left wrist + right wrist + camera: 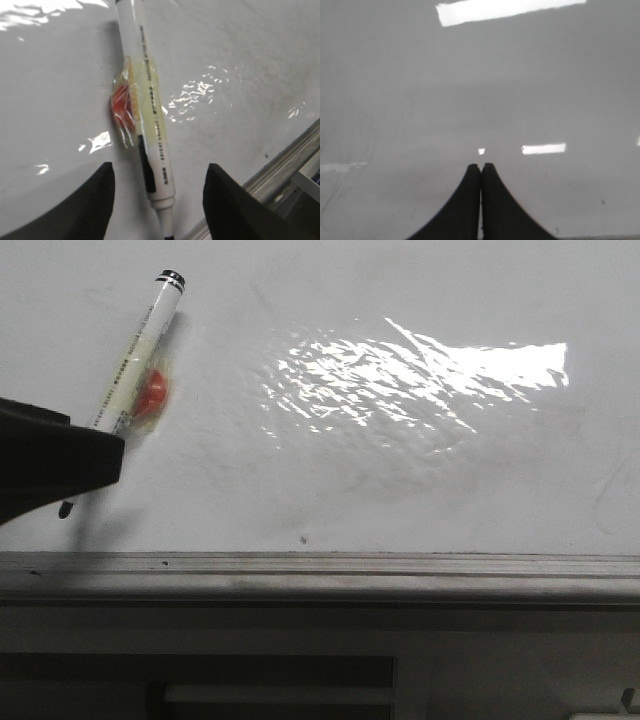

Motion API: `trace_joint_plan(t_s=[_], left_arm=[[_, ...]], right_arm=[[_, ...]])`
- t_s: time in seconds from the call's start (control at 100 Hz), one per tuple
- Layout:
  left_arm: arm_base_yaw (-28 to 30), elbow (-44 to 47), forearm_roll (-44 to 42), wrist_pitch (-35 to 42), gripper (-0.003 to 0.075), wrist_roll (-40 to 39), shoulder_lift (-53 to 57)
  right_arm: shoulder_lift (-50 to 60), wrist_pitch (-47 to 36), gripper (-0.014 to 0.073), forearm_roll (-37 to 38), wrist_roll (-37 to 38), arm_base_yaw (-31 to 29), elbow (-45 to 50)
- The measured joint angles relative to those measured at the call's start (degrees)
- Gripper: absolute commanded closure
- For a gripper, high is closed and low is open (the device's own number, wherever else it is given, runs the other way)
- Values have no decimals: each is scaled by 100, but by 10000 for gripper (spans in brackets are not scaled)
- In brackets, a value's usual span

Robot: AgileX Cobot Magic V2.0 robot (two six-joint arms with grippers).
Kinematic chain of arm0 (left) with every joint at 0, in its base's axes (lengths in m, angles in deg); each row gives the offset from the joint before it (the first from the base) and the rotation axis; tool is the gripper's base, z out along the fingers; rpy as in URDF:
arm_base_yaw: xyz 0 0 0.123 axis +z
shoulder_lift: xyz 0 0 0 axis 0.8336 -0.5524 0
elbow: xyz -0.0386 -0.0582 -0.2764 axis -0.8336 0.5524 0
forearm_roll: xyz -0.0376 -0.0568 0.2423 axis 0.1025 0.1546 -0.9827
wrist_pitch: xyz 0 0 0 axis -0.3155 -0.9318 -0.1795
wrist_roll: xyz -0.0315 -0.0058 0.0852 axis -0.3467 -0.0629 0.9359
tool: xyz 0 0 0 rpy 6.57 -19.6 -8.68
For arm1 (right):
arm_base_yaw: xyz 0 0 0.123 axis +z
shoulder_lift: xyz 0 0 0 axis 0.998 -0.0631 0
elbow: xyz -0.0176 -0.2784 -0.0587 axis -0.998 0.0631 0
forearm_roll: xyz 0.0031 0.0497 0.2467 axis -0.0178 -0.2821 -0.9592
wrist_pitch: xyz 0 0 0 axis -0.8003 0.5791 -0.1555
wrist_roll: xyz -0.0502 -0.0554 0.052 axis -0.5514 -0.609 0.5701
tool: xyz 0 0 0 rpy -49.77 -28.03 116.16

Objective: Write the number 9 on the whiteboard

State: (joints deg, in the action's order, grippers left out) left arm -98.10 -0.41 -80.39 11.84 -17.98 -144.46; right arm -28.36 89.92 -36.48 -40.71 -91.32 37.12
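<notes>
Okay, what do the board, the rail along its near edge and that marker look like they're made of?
Whiteboard: glossy coated surface, judging by the sharp glare, with faint grey smudges. Edge rail: dull grey, probably brushed metal, lined along its length. Marker: smooth white barrel, likely plastic, printed text, with crinkly clear tape holding something red against it.

whiteboard (420, 480): glossy white, smooth, strong mirror glare upper centre of front view, faint grey smudges; edge rail (320, 575) along lower frame: dull grey brushed-looking metal, scuffed; marker (135, 355) upper left: smooth white plastic barrel, slight sheen, black printed text, black cap end; clear crinkled shiny tape wrap (131, 112) over an orange-red piece mid-barrel; left gripper (157, 200) fingers (87, 210): matt black plastic; right gripper (481, 172) same matt black.
</notes>
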Motion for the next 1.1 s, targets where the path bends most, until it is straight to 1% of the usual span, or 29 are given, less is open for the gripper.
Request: trace_joint_plan(t_s=[0.09,0.16,0.23,0.35,0.39,0.47,0.56,0.63,0.76,0.86,0.91,0.98,1.03,1.08,1.1], left_arm=[[0,0,0,131,361,-67,-188],[-12,-11,-12,252,407,-80,-288],[-12,-11,-12,341,492,-80,-370],[-12,-23,-12,361,686,-88,-440],[-12,-23,-1,350,737,-88,-453],[-12,-23,-1,350,741,-91,-453],[-12,-23,-1,350,741,-101,-453],[-12,-23,-1,350,741,-126,-453],[-12,-23,-164,350,741,-148,-364],[-12,-23,-790,369,741,-151,-172],[-12,-23,-1282,385,741,-160,-79],[-38,-23,-1932,389,741,-160,53],[-65,-23,-2398,398,741,-160,146],[-103,-23,-2855,398,741,-160,198],[-115,-23,-3034,412,741,-160,212]], right_arm=[[0,13,655,0,0,0,0],[0,13,655,0,0,0,0],[0,26,655,0,0,0,0],[0,40,655,0,0,0,0],[0,63,655,0,0,0,0],[0,133,655,-23,0,57,0],[-25,214,655,-45,0,405,-13],[-129,390,655,-55,0,886,-112],[-493,637,655,-67,-121,1984,-366],[-958,706,653,-67,-349,2781,-636],[-1219,718,640,-79,-405,3152,-802],[-1616,718,566,-79,-456,3649,-1059],[-1908,718,477,-79,-481,4022,-1276],[-2197,718,359,-79,-544,4331,-1471],[-2320,718,331,-79,-585,4463,-1554]])
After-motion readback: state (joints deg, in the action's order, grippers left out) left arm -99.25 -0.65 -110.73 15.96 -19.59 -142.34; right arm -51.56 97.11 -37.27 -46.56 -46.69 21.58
